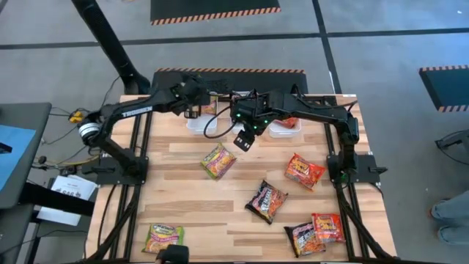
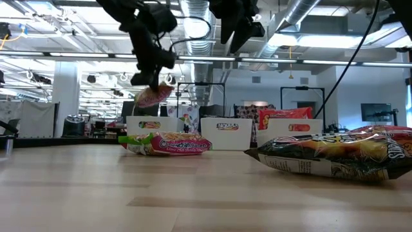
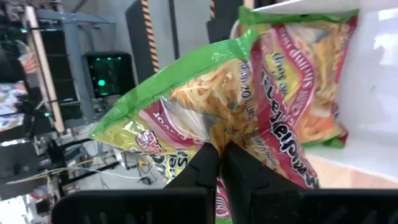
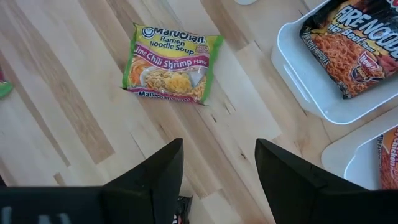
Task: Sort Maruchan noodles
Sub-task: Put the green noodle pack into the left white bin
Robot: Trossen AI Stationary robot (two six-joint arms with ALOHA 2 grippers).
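Observation:
My left gripper [image 1: 193, 108] hovers over the far-left white bin [image 1: 196, 123], shut on a green-yellow Maruchan packet [image 3: 205, 99]. A second green packet [image 3: 311, 74] lies in that bin. My right gripper [image 4: 219, 163] is open and hangs above the table's far middle, touching nothing. Below it a green packet [image 4: 168, 62] lies flat on the wood. Flat on the table too are a red-orange packet [image 1: 304, 171], a dark one [image 1: 266, 200], a dark and red pair [image 1: 315, 233] and a green one [image 1: 163, 238]. My left gripper pinches the green-yellow packet between its two shut fingers at one edge [image 3: 214, 140]. The fingers slant downward toward the table's far side. The packet [image 2: 153, 95] is lifted clear and hangs tilted below the fingers, above the bin.
Three white bins stand in a row along the far edge. One holds a dark packet [image 4: 348, 50], and the right one [image 1: 284, 128] holds a red-orange packet. The right arm's wrist and cable cross over the middle bin. Bare wood lies at the table's left.

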